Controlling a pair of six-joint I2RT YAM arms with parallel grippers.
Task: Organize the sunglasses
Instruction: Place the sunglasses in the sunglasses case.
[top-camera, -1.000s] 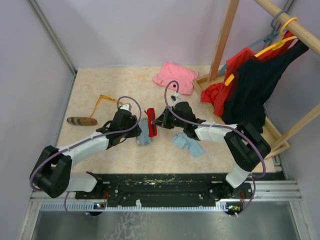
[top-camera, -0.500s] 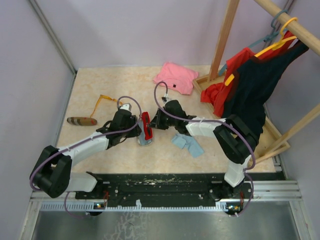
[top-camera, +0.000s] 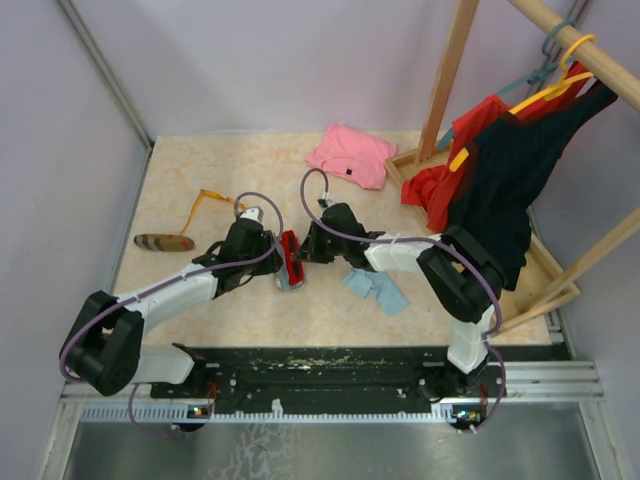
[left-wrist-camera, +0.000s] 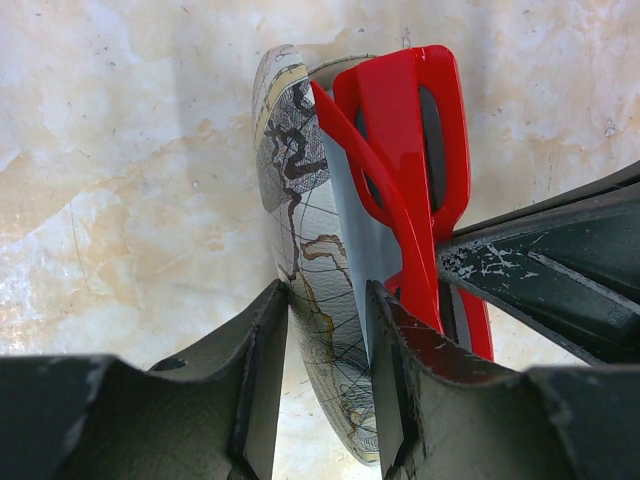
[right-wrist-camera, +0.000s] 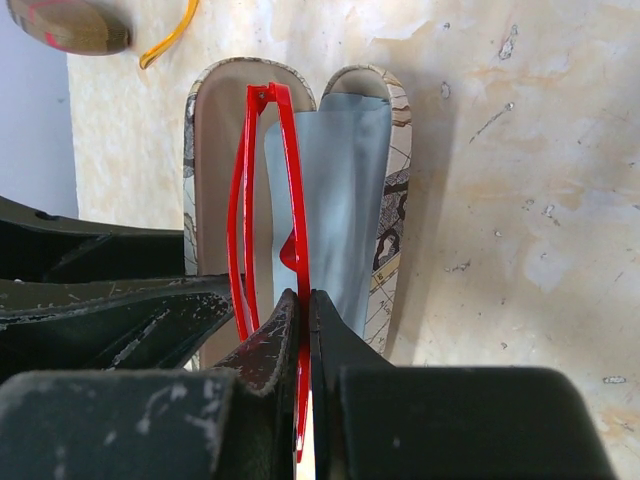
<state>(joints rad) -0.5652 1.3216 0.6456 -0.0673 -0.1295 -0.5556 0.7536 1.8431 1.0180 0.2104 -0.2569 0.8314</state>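
Looks like the casing step: lowering the red sunglasses (left-wrist-camera: 395, 110), folded, into the open patterned case (left-wrist-camera: 300, 200) at the centre of the top view. Pinched at the frame by the right tool (right-wrist-camera: 305, 300), closed hard on it. Poised edge-on between the two shells, against a light blue cloth (right-wrist-camera: 335, 190) lining the case, not yet lying flat. Braced by the left tool (left-wrist-camera: 328, 300), partly closed and clamped on one shell wall.

Next, probably: ease down into the hollow, let go, pull clear, then fold the case shut without catching an arm of the glasses.

Counted:
- Two pairs: the red, plus the orange sunglasses (top-camera: 212, 203) upper left on the surface (top-camera: 200, 165).
- Two cases: the patterned, plus a brown case (top-camera: 163, 242) at left.
- Two cloths: the one in the case, plus a second cloth (top-camera: 377, 288) lower right of centre.
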